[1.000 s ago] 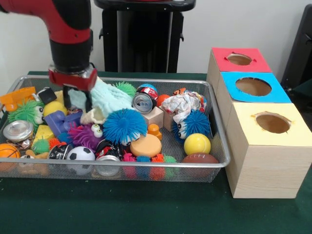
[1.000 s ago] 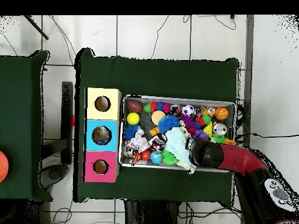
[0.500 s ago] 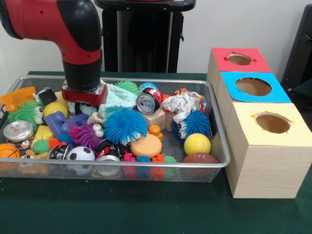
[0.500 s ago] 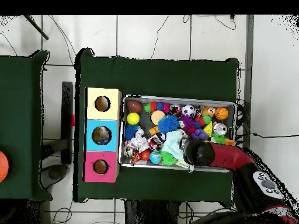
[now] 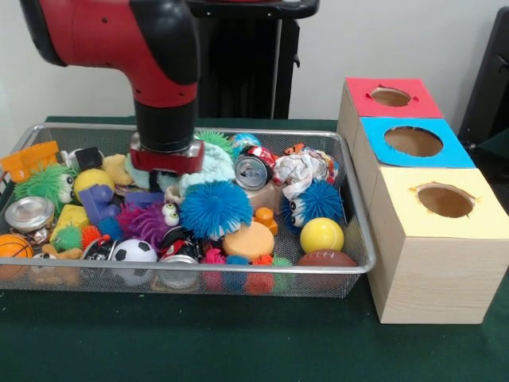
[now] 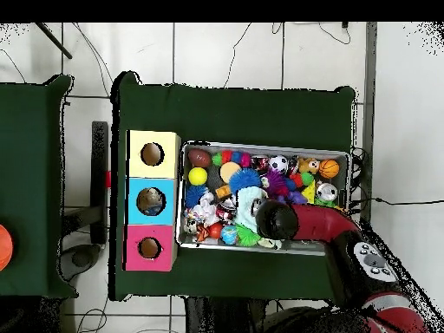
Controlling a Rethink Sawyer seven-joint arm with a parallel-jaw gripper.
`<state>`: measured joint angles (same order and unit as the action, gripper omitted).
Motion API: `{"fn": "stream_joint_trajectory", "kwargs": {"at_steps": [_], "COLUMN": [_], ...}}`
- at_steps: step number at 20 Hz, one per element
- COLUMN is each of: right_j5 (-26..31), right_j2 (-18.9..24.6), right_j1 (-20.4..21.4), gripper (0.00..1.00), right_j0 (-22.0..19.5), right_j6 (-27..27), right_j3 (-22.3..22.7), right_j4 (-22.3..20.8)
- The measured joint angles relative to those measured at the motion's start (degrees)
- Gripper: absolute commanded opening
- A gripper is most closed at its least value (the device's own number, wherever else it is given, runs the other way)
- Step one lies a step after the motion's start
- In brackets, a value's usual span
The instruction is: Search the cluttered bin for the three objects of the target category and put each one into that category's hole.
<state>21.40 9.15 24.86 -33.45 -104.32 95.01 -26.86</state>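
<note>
pale wall (image 5: pixel 413 40), tiled floor (image 6: pixel 225 52), green table (image 5: pixel 199 342)

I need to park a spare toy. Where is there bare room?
Bare green cloth runs in front of the mesh bin and before the yellow box. Inside the bin it is crowded throughout, especially around the hand.

A green cloth (image 5: pixel 199 342) covered the table. Beside it in the overhead view stood a second green table (image 6: pixel 30 186) with an orange thing (image 6: pixel 3 246) at its edge, on tiled floor (image 6: pixel 225 52).
</note>
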Motion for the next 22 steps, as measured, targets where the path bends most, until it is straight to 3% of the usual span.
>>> {"fn": "stream_joint_trajectory", "kwargs": {"at_steps": [8, 22], "right_j5": [0.15, 0.5], "right_j2": [-2.35, -5.24], "right_j1": [3.08, 5.7], "gripper": [1.0, 1.0], "right_j0": [6.73, 10.83], "right_j6": [-0.26, -0.42], "right_j3": [1.0, 2.18], "right_j4": [6.02, 14.48]}}
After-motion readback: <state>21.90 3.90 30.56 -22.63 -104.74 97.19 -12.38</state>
